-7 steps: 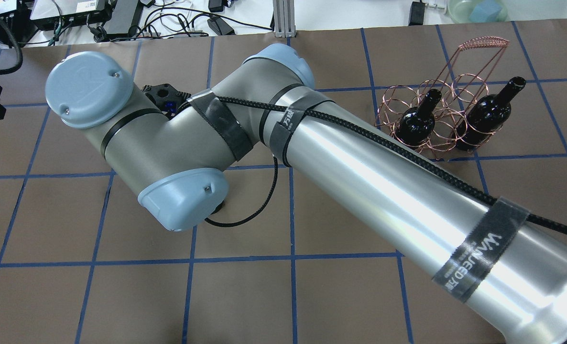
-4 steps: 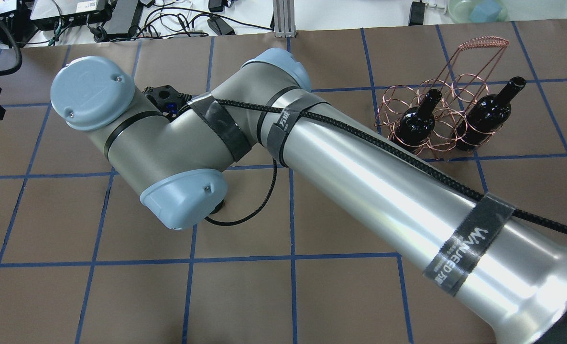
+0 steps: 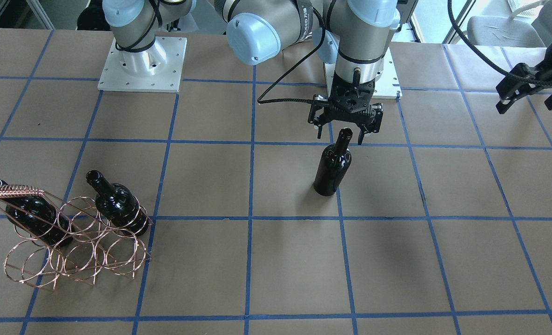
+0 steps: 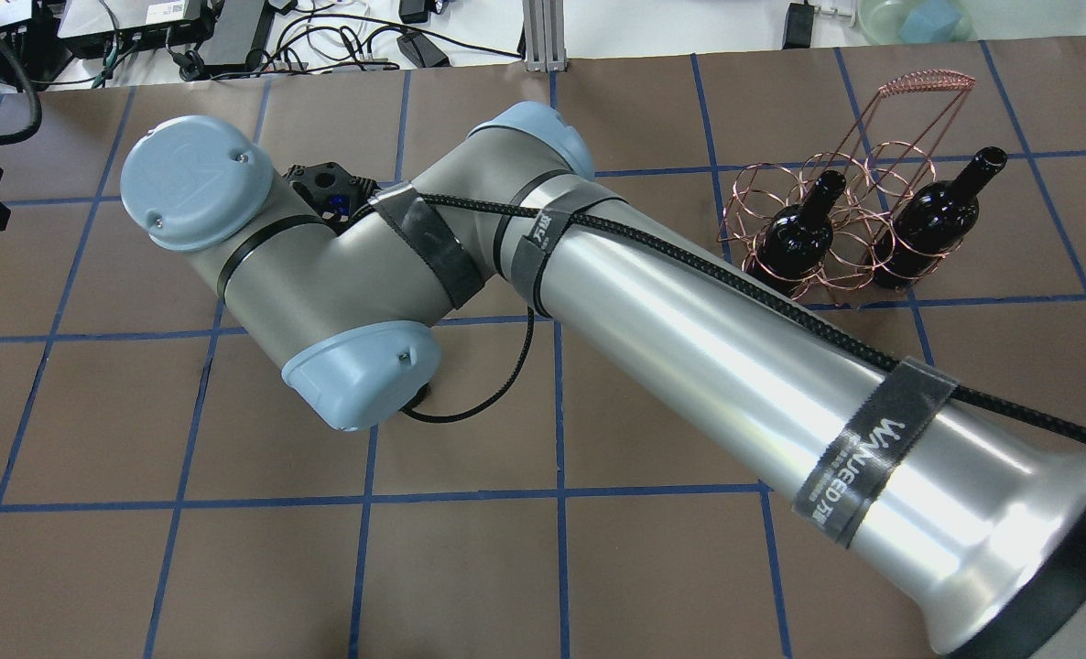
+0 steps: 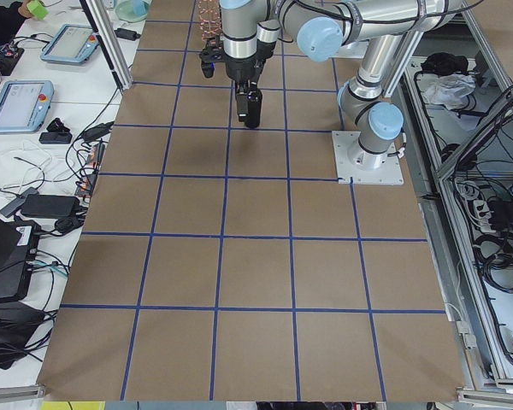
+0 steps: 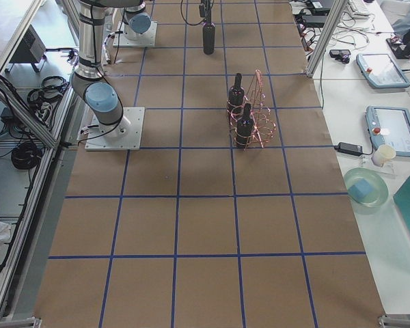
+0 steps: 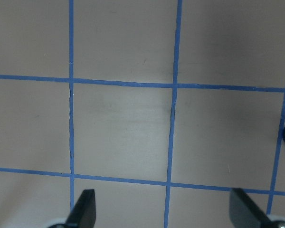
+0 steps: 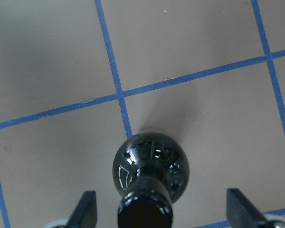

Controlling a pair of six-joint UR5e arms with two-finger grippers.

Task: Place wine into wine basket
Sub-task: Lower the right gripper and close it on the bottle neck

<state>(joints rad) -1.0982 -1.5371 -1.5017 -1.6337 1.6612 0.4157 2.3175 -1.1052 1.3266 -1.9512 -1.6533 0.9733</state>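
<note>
A loose near-black wine bottle (image 3: 333, 163) stands upright on the brown paper near the table's middle. My right gripper (image 3: 345, 138) hangs open just above it, one finger on each side of the bottle's mouth. The right wrist view looks down on the bottle (image 8: 151, 166) between the open fingertips (image 8: 87, 209). The copper wire wine basket (image 3: 78, 253) stands at the front view's lower left and holds two alike bottles (image 3: 117, 204) (image 3: 29, 209). My left gripper (image 3: 532, 100) is open and empty, high at the far side. In the overhead view my right arm hides the loose bottle.
The basket (image 4: 873, 160) with its two bottles (image 4: 798, 231) (image 4: 935, 215) stands at the overhead view's upper right. My right arm's long link (image 4: 735, 366) crosses the table diagonally. Cables and devices (image 4: 232, 37) lie beyond the far edge. The left wrist view shows bare paper with blue grid lines.
In the overhead view my right arm's wrist has shifted a little to the right and down, and its elbow to the left. The basket and its two bottles have not moved.
</note>
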